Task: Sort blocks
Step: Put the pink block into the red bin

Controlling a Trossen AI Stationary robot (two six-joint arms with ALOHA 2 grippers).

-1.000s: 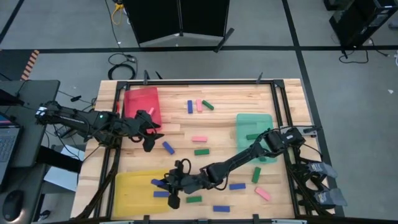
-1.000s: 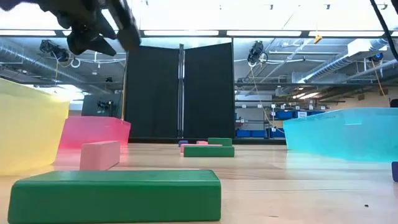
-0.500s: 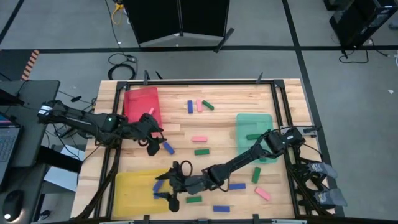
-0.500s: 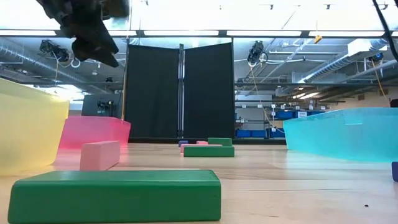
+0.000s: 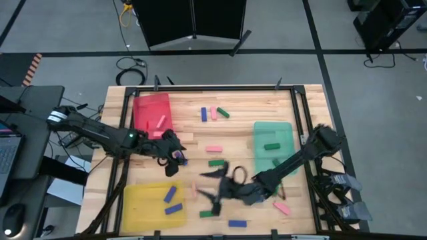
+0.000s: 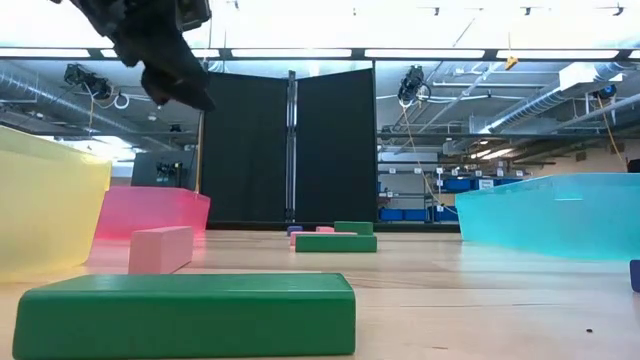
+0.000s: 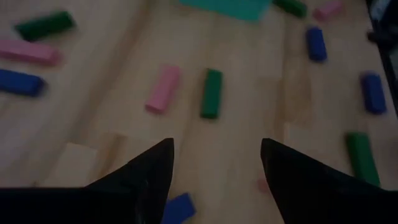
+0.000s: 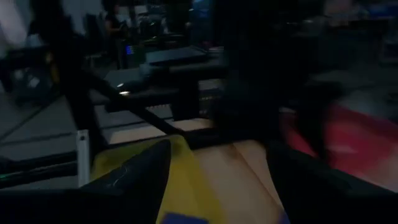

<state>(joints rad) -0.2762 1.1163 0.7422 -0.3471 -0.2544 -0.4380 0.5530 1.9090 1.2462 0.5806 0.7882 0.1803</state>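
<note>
Where the counter (image 5: 313, 127) nears its front edge, right tool (image 5: 212, 185) blurred, fingers spread, holding nothing, beside yellow tray (image 5: 137, 207) with two blue blocks (image 5: 169, 194). Farther back, left tool (image 5: 171, 152) parted over a blue block (image 7: 177, 208), not gripping. Others scattered between trays.

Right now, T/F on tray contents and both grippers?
1. The flat yellow tray holds two small blue bar blocks. True.
2. The flat red tray holds a green block. False: two pink bar blocks lie in it.
3. The flat green tray holds a green bar block. True.
4. The right gripper is shut on a block. False: its fingers are spread, nothing between them.
5. The left gripper hovers over the yellow tray. False: it is over bare wood above a blue block.
</note>
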